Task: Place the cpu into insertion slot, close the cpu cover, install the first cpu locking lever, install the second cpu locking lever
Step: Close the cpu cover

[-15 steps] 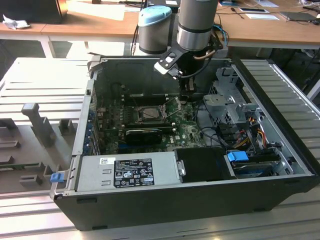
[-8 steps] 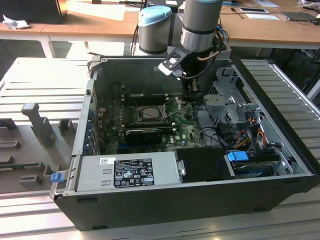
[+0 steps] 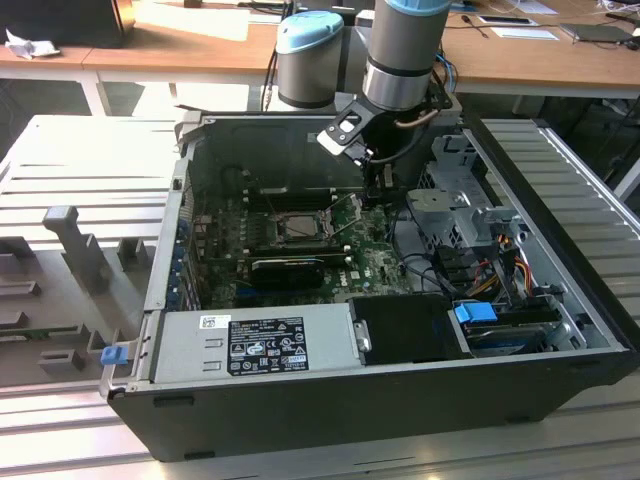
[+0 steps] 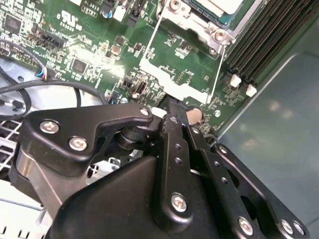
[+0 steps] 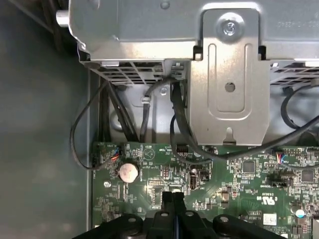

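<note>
- The gripper [image 4: 169, 105] is drawn shut: in the first wrist view its two black fingers [image 5: 166, 199] lie pressed side by side with no gap between the tips
- In the second wrist view the fingertips meet the free edge of the cpu cover [image 4: 175, 85]; whether they pinch that edge or only press on it cannot be told
- The cpu cover is a thin grey metal frame with a large square window; it stands swung open, tilted up off the socket, and green motherboard [image 4: 99, 45] shows through the window
- Just beyond the cover's hinged end sits the insertion slot [image 4: 192, 25], with a grey metal rim and a screw at its corner
- The cpu [image 4: 219, 5] lies inside that slot, its pale silver face flat and uncovered
- Beside the slot run long black memory slots [image 4: 259, 45] with white end latches
- A coin battery [image 5: 128, 172] sits on the board near the fingertips, with black cables and a grey metal drive bracket [image 5: 229, 74] beyond
- In the exterior view the arm reaches down into the open computer case [image 3: 560, 300], past a black finned card [image 3: 290, 268] and the power supply [image 3: 250, 345]
</note>
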`<state>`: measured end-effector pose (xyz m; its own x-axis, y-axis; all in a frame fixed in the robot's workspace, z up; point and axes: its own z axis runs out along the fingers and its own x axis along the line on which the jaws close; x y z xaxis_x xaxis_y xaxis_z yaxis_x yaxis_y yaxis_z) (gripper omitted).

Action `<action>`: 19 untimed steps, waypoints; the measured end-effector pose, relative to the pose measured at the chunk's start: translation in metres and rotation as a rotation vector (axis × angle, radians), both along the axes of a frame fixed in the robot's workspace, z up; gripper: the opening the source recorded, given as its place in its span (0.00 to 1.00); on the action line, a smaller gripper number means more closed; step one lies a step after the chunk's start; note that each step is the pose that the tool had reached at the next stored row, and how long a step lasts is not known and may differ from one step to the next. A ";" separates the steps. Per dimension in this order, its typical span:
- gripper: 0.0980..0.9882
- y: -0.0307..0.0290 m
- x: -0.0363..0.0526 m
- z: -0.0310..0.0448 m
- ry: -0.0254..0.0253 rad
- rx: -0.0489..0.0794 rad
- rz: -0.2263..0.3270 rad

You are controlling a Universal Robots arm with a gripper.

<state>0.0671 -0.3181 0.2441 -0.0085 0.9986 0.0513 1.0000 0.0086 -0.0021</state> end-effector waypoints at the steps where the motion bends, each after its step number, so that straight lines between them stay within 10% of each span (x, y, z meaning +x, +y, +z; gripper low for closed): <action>1: 0.01 0.0000 -0.0015 0.0000 0.0016 0.001 0.000; 19: 0.01 0.0000 -0.0429 -0.0002 -0.0055 0.001 0.000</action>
